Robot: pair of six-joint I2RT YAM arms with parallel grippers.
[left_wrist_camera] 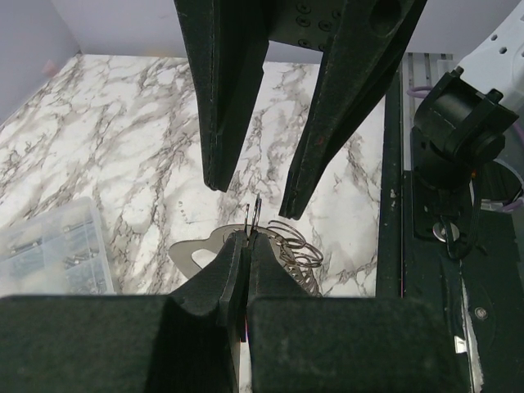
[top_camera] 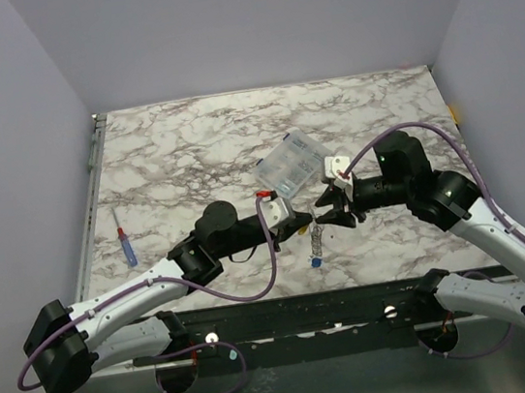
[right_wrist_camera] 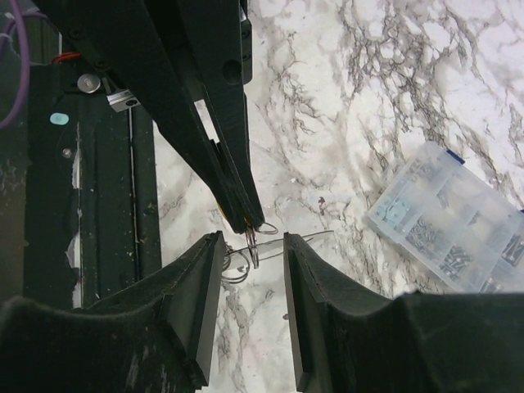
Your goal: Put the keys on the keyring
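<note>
My left gripper (top_camera: 301, 222) is shut on a thin silvery ring of the keyring (left_wrist_camera: 255, 214) and holds it above the table. Its shut tips (right_wrist_camera: 248, 218) show in the right wrist view. More wire loops of the keyring (left_wrist_camera: 296, 248) and a flat silvery tag (left_wrist_camera: 190, 255) hang behind its fingers. In the top view the keyring (top_camera: 317, 238) dangles with the blue key (top_camera: 317, 261) at its lower end. My right gripper (top_camera: 329, 209) is open; its fingers stand either side of the held ring (right_wrist_camera: 256, 246) without touching it. I can just make out the yellow key.
A clear plastic compartment box (top_camera: 289, 165) lies just behind the grippers, also in the right wrist view (right_wrist_camera: 458, 221). A blue-handled, red-tipped screwdriver (top_camera: 127, 245) lies at the left. The black mounting rail (top_camera: 308, 312) runs along the near edge.
</note>
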